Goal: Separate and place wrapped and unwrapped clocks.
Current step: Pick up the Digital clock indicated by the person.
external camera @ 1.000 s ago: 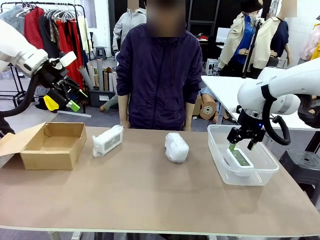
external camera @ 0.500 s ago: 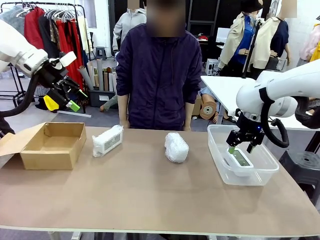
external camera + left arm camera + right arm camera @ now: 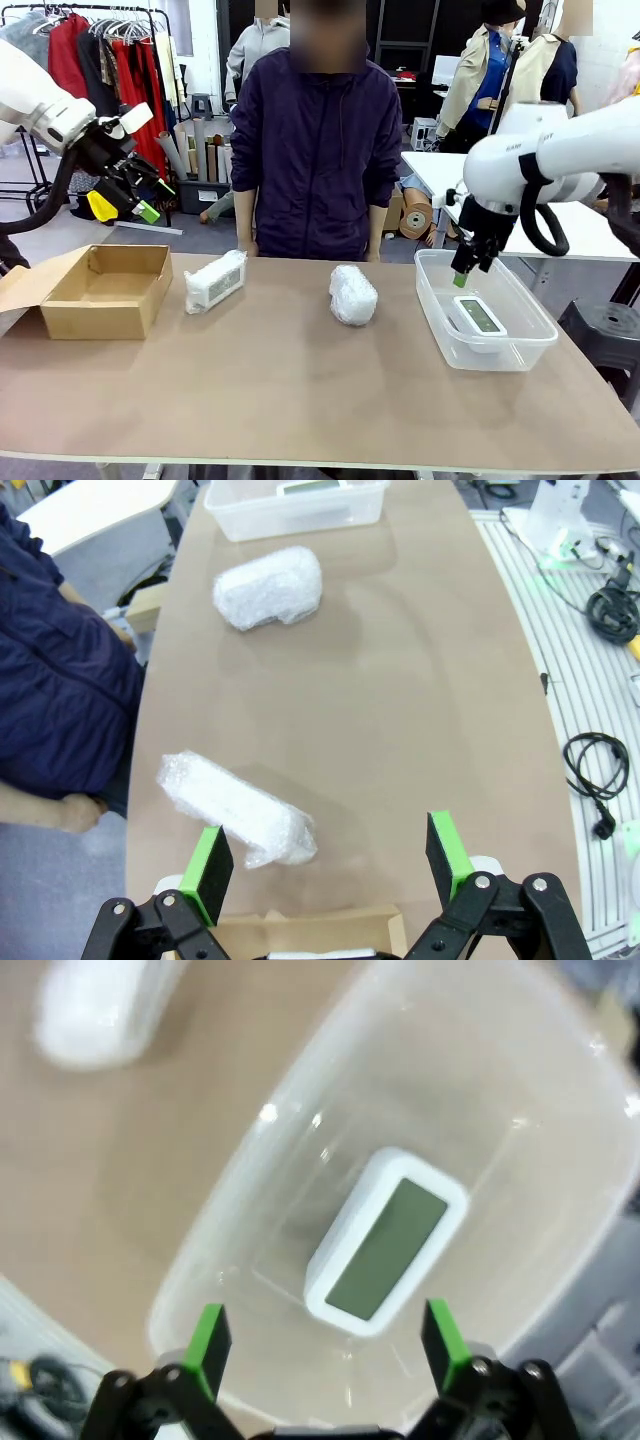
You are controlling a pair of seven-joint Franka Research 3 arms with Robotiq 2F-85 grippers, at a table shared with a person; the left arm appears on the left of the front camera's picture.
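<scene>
The bare white clock (image 3: pixel 478 318) (image 3: pixel 386 1240) with a greenish-grey screen lies face up in the clear plastic tub (image 3: pixel 440 335) (image 3: pixel 250 1180) at the table's right. My right gripper (image 3: pixel 462 277) (image 3: pixel 322 1335) hangs open above the tub with nothing between its fingers. The boxy wrapped bundle (image 3: pixel 215 281) (image 3: pixel 235 808) lies beside the cardboard box (image 3: pixel 105 290). The rounded wrapped lump (image 3: pixel 353 294) (image 3: pixel 268 587) sits at the table's middle. My left gripper (image 3: pixel 140 200) (image 3: pixel 325 862) is open, raised above and behind the cardboard box.
A person in a dark jacket (image 3: pixel 318 150) stands at the far edge, arms down. The cardboard box has an open flap on its left. Broad bare tabletop (image 3: pixel 300 390) stretches along the near side. Cables lie on the floor (image 3: pixel 595 770) beside the table.
My right gripper has risen out of the tub and shifted slightly left, leaving the clock lying inside. The left arm and both bundles have not moved.
</scene>
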